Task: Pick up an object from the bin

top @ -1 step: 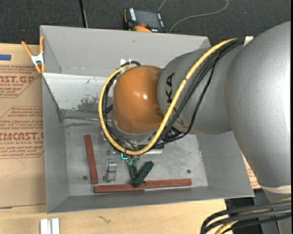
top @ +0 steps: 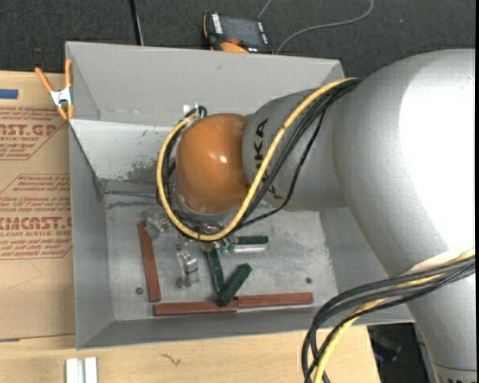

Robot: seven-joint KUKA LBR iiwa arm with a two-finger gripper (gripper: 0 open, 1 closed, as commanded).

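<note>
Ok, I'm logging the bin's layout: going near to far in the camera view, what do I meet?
Two red-brown strips end to end → dark green sticks → green-and-white pen-like thing → arm's orange wrist cover. The other red-brown strip, at left, runs alongside most of these, so it's left out.

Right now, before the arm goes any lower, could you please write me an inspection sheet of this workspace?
surface: grey metal bin floor, scuffed.
job's things: red-brown stick along the left, two more end to end along the near wall; dark green markers crossed mid-bin.
clutter: green-and-white pen-like thing and small silver metal parts, mid-bin.
grippers: gripper below the orange cover, over the bin's middle; open or shut cannot be told.
cables: yellow and black cables loop round the cover.
surroundings: black-and-orange device beyond the far rim.
</note>
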